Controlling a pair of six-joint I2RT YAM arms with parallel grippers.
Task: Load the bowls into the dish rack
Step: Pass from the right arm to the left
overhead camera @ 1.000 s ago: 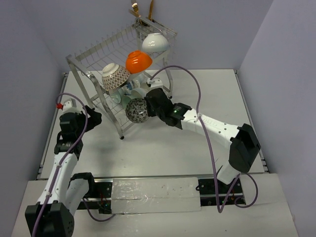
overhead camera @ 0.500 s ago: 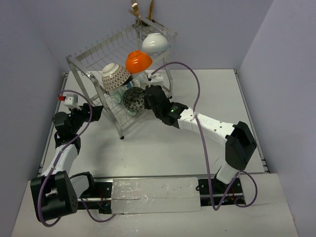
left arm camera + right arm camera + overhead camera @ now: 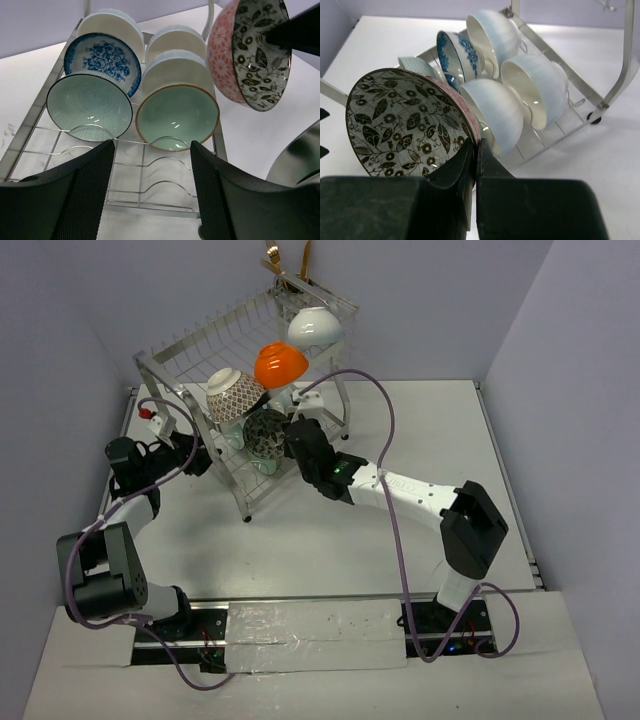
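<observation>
Right gripper [image 3: 474, 150] is pinched tight on the rim of the black-leaf bowl [image 3: 405, 125] (pink on the outside). It's holding the bowl tilted on edge at the open side of the dish rack [image 3: 200, 328], level with the lower tier and under the top shelf.

It's crowded in there: two teal-inside bowls [image 3: 87, 107] at one end, then a blue floral bowl [image 3: 102, 60] and pale bowls [image 3: 540, 90]. The nearest pale one sits just beside my bowl, can't tell if they touch.

Up top are an orange bowl [image 3: 280, 365], a white bowl [image 3: 315, 327] and a brown-patterned bowl [image 3: 235, 395], with gold utensils [image 3: 287, 265] in the corner.

Left gripper [image 3: 152, 150] hangs at the rack's far side, jaws apart, nothing between them.
</observation>
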